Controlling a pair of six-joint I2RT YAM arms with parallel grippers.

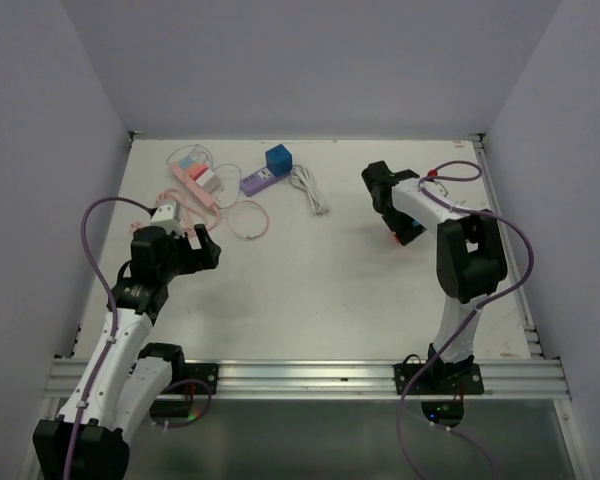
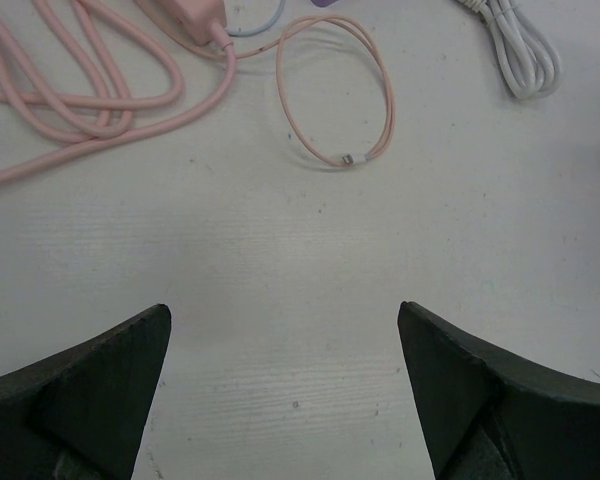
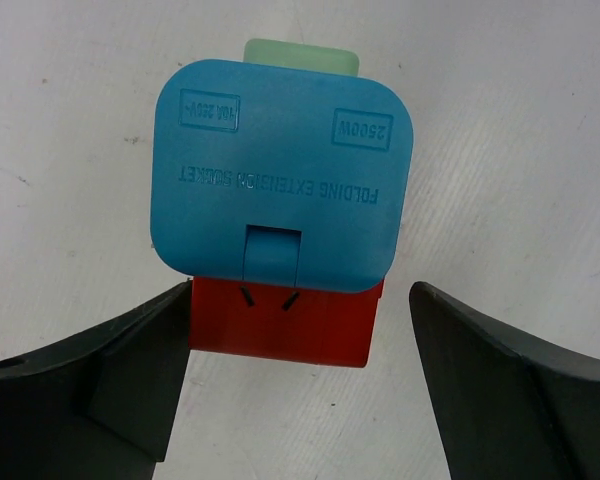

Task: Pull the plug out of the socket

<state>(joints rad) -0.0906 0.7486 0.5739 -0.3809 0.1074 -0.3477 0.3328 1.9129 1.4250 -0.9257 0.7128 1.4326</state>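
In the right wrist view a blue block marked as a folding extension socket (image 3: 280,170) lies on the white table. A red plug (image 3: 280,325) sits against its near edge, two slanted black slots showing in the red face. A pale green piece (image 3: 300,52) sticks out of its far edge. My right gripper (image 3: 300,300) is open and straddles the red plug: the left finger (image 3: 130,360) is at its side and the right finger (image 3: 500,370) stands clear. From above, the right gripper (image 1: 400,225) covers the socket and only a red corner (image 1: 395,240) and a bit of blue show. My left gripper (image 2: 283,315) is open over bare table.
At the back left lie another blue cube adapter (image 1: 278,160) on a purple strip (image 1: 258,181), a coiled white cable (image 1: 310,190), thick pink cable (image 2: 80,100) and a thin pink cable loop (image 2: 335,90). Walls close in the table on three sides.
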